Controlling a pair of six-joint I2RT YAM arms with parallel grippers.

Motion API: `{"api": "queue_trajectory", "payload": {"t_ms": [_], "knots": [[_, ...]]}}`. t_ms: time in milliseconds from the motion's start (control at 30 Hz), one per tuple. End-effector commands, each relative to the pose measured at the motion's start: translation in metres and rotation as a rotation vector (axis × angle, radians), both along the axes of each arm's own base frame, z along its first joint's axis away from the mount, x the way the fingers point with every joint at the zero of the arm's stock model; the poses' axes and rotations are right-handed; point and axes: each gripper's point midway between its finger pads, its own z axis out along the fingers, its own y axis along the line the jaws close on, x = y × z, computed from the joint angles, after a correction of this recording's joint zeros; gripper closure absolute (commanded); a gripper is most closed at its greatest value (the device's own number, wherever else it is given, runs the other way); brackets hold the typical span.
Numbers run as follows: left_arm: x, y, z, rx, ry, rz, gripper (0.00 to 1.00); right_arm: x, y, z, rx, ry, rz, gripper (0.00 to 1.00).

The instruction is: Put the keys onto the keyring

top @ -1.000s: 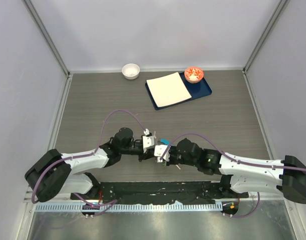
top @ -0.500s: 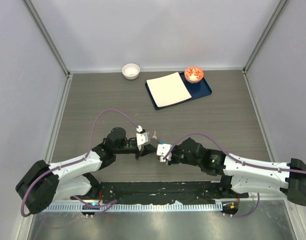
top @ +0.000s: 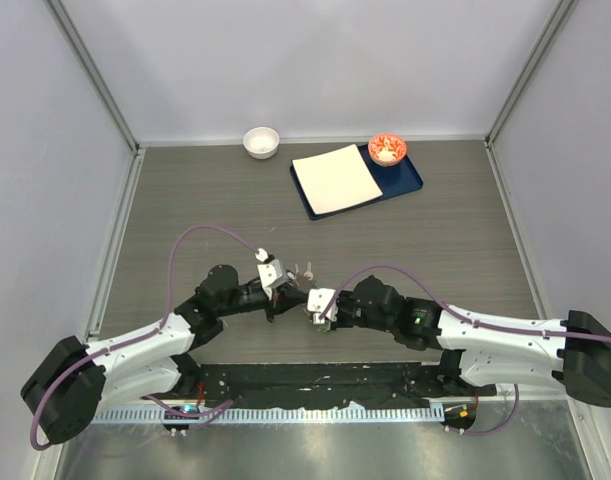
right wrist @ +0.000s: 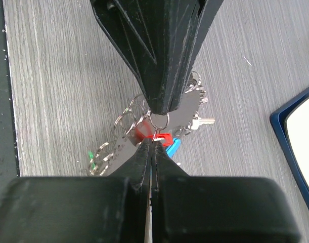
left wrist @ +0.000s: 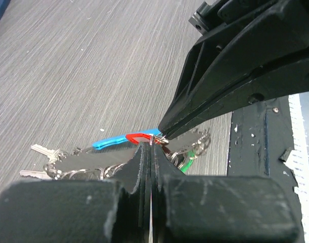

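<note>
The keys hang in a bunch above the table from both grippers: a red head (right wrist: 163, 136), a green head (left wrist: 186, 162) and silver blades (left wrist: 42, 150), with several small silver rings (right wrist: 125, 121). The keyring's light blue crescent (left wrist: 109, 143) lies beside the red head and also shows in the right wrist view (right wrist: 173, 147). Its wire loop is not distinct. My left gripper (left wrist: 153, 146) and right gripper (right wrist: 153, 142) meet tip to tip, both shut on one small split ring (right wrist: 159, 121) by the red key. In the top view the left gripper (top: 285, 292) and right gripper (top: 307, 303) cover most of the bunch (top: 305, 270).
A white bowl (top: 261, 141) stands at the back. A blue tray (top: 411, 184) at the back right holds a white sheet (top: 335, 178) and a red bowl (top: 386, 149). The tray's corner (right wrist: 295, 132) shows in the right wrist view. The black base plate (top: 315, 385) runs along the near edge.
The left arm has swung back and to the left, and both grippers have shifted slightly while staying tip to tip. The blue crescent seen a second ago in the top view is now covered.
</note>
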Motion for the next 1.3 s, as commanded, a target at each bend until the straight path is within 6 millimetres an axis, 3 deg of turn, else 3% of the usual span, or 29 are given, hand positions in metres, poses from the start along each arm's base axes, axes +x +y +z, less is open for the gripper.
{"api": "queue_trajectory", "payload": {"t_ms": [0,300,400,500,667,933,1267], "knots": [[0.014,-0.004,0.051,-0.185,-0.080,0.057,1.00,0.002,0.003,-0.002,-0.015,-0.003,-0.002,0.99],[0.013,-0.002,0.034,-0.200,-0.030,0.081,0.99,0.001,0.009,0.003,0.015,-0.007,0.016,0.99],[0.013,0.003,0.026,-0.170,-0.035,0.101,0.88,0.006,0.005,0.015,0.029,-0.035,-0.013,0.99],[0.013,0.008,0.015,-0.119,-0.027,0.116,0.70,0.006,0.003,0.021,0.030,-0.045,-0.013,0.99],[0.012,0.009,0.005,-0.040,-0.052,0.085,0.57,0.005,0.005,0.020,0.003,-0.041,0.008,0.99],[0.004,-0.010,-0.006,0.057,-0.055,-0.089,0.56,0.005,0.005,0.019,-0.033,-0.043,0.020,0.99],[-0.004,-0.019,-0.012,0.118,-0.053,-0.223,0.57,0.006,0.005,0.017,-0.044,-0.041,0.018,0.99]]}}
